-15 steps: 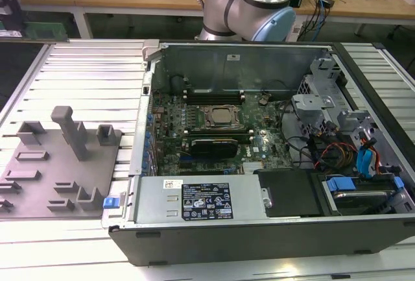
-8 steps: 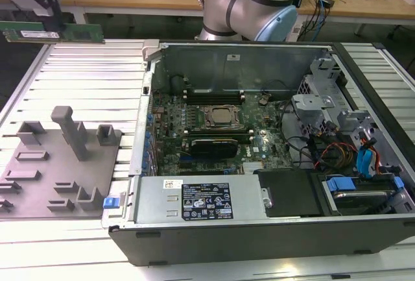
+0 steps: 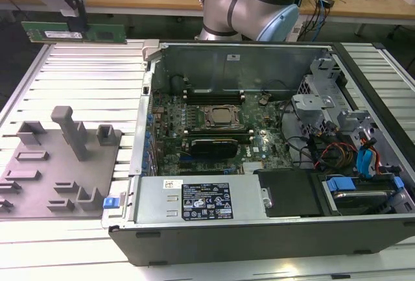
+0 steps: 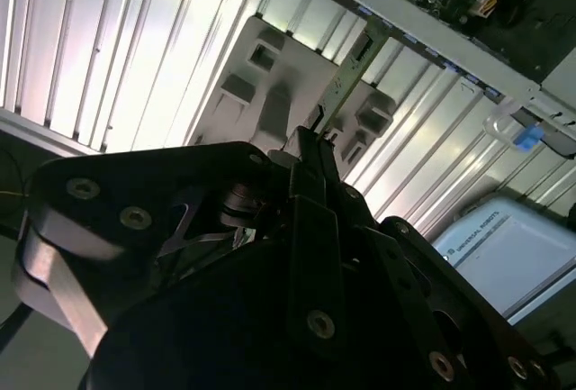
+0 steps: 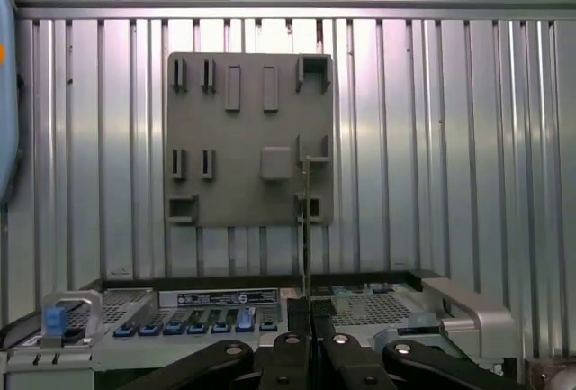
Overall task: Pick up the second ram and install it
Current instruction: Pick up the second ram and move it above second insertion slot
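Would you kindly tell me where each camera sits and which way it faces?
Exterior view: off the arm, raised, looking down into the open computer case; arm and claw show.
First wrist view: on the wrist, looking down past the claw at the grey fixture plate.
Second wrist view: on the wrist, looking slantwise along the claw.
All three share the claw gripping the second ram.

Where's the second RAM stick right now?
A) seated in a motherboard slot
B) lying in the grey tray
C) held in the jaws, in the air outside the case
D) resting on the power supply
C: in the exterior view the RAM stick is clamped in the jaws, in the air to the exterior view's left of the computer case and clear of the grey tray.
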Controlling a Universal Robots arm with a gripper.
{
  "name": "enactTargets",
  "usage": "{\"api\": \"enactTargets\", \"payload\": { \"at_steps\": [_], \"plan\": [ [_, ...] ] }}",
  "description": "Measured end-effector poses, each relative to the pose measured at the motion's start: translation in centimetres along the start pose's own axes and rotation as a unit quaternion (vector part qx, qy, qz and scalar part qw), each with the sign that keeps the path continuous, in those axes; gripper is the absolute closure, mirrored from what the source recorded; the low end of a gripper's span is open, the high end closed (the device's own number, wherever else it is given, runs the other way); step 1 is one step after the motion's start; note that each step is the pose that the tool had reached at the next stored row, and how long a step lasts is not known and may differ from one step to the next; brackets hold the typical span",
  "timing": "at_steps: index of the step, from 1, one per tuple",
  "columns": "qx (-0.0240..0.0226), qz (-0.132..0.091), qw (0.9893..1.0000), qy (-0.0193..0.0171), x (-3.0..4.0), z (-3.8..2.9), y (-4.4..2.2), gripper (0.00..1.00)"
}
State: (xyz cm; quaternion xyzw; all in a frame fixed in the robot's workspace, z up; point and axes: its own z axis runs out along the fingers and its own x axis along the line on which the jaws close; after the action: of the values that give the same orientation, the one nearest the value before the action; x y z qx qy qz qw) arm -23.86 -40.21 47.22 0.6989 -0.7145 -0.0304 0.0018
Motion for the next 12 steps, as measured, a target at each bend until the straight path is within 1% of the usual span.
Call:
{"api": "enactTargets", "payload": {
  "at_steps": [1, 3, 4, 5, 6, 7, 10, 11, 12],
  "plan": [
    [-0.0003, 0.0, 1.0, 0.0, -0.01, -0.02, -0.59, 0.88],
    [-0.0005, 0.0, 1.0, 0.0, -0.04, -0.06, -1.56, 0.88],
    [-0.0008, 0.0, 1.0, 0.0, -0.05, -0.09, -2.31, 0.88],
    [-0.001, 0.0, 1.0, 0.0, -0.06, -0.11, -2.83, 0.88],
    [-0.0012, 0.0, 1.0, 0.0, -0.08, -0.13, -3.29, 0.88],
    [-0.0013, 0.0, 1.0, 0.0, -0.08, -0.14, -3.57, 0.88],
    [-0.0018, 0.0, 1.0, 0.0, -0.11, -0.18, -4.84, 0.88],
    [-0.002, 0.0, 1.0, 0.0, -0.12, -0.2, -5.39, 0.88],
    [-0.0023, 0.0, 1.0, 0.0001, -0.14, -0.23, -6.1, 0.88]
  ]
}}
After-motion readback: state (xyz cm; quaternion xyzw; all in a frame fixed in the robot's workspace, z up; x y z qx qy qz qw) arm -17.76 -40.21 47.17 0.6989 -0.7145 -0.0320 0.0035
